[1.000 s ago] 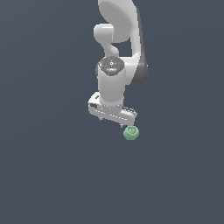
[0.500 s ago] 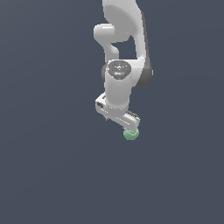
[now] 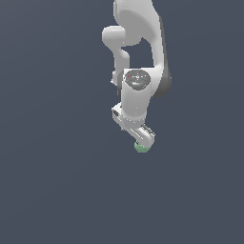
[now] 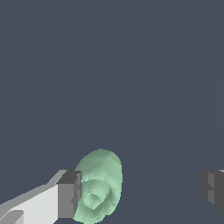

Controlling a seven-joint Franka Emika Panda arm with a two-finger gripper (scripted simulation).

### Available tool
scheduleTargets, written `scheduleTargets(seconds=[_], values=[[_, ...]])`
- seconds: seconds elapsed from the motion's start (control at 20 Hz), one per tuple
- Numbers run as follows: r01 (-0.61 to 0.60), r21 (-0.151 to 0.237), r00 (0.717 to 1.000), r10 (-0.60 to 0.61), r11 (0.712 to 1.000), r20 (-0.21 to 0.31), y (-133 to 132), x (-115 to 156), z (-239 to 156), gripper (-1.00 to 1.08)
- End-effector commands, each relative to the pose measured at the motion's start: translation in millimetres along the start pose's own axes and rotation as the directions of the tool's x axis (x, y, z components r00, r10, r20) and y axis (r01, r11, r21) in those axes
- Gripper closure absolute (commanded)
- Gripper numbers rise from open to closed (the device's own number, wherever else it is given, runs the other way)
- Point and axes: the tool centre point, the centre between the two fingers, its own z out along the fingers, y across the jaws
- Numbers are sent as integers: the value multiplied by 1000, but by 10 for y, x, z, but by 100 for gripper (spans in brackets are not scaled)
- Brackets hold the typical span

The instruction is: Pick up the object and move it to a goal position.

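Dark slate-grey surface [image 3: 52, 181] fills both views from edge to edge, plain and unmarked, with no corner or border of it showing anywhere.

In the exterior view, the white arm [image 3: 138, 57] comes down from the top edge of the picture, bends at a rounded joint and ends in a pale wrist block angled downward. Under that block sits the tool [image 3: 141, 143], tipped so that its body slopes toward the exterior view's right. The object [image 3: 140, 148], a small pale-green lump, shows just beneath the tool's lower end, partly covered by it, roughly in the middle of the visible surface.

The wrist view gives the closer look. The tool [image 4: 142, 192] is spread wide: one dark finger pad [image 4: 70, 194] on its white finger stands right beside the object [image 4: 98, 186], and the other pad [image 4: 213, 188] is well apart from it, with bare surface between that pad and the lump. The object is roundish with a faceted outline and a spiral-like swirl on its face. It lies between the two fingers, far closer to the first pad. Whether that pad actually touches it cannot be told; their edges meet in the picture. Nothing is pinched.
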Motion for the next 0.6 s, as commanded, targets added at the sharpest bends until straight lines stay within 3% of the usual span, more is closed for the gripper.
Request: scheduleTargets(seconds=[0.0,0.55], values=[[-60,0,998,60,998,0,-37,-39,25,-92],[-314,2,949,314,949,1,-193,-213,134,-92]])
